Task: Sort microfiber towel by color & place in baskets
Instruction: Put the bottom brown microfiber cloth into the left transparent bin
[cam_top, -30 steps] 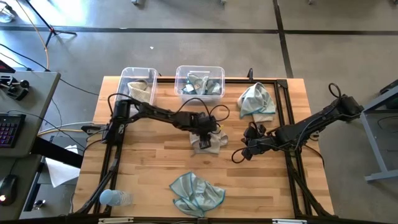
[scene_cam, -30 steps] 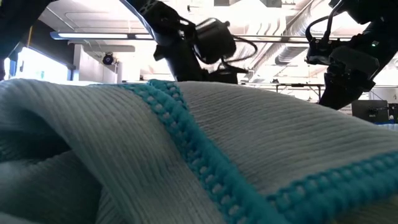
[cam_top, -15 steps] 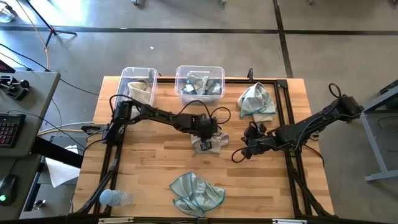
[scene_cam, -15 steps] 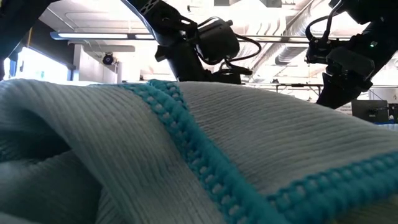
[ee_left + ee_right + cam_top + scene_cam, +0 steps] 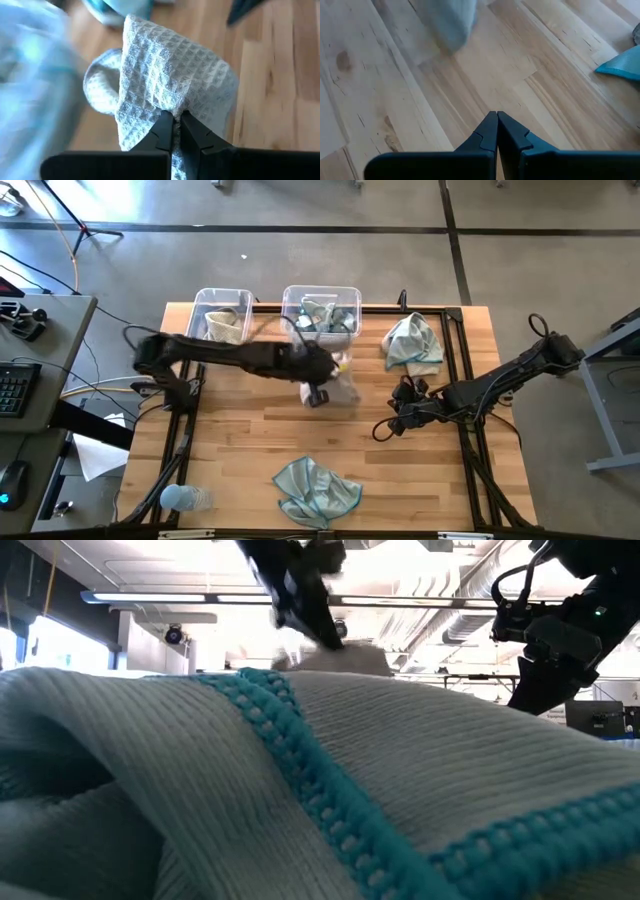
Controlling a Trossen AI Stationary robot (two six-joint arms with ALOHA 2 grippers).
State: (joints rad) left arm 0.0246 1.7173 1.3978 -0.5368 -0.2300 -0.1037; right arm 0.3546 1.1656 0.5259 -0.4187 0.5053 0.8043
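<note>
A beige-grey microfiber towel (image 5: 342,380) hangs from my left gripper (image 5: 318,387), which is shut on it above the table's middle, just in front of the baskets. The left clear basket (image 5: 203,302) holds a beige towel (image 5: 226,327). The right basket (image 5: 352,298) holds teal towels (image 5: 318,314). One teal towel (image 5: 412,342) lies at the far right. Another (image 5: 315,488) lies by the near edge and fills the low view (image 5: 300,800). My right gripper (image 5: 392,426) hovers shut over bare wood (image 5: 496,120), right of centre. My left gripper pinches a gathered-up part of the beige-grey towel (image 5: 172,106) between its two fingers (image 5: 162,131). The fingers slant down from the table's left side. The cloth bunches around the fingertips and hangs slack below them. I cannot tell whether its lower end is clear of the table.
A clear plastic bottle (image 5: 185,498) lies at the table's near left corner. Black frame rails (image 5: 462,380) run along the table's sides. Bare wood lies between the held towel and the near teal towel. A desk with a keyboard (image 5: 15,385) stands off the left.
My left gripper has taken hold of the beige-grey towel, which first bunched up on the table, and has then risen quickly, almost straight up. The towel has come up with it off its spot at the table's middle.
</note>
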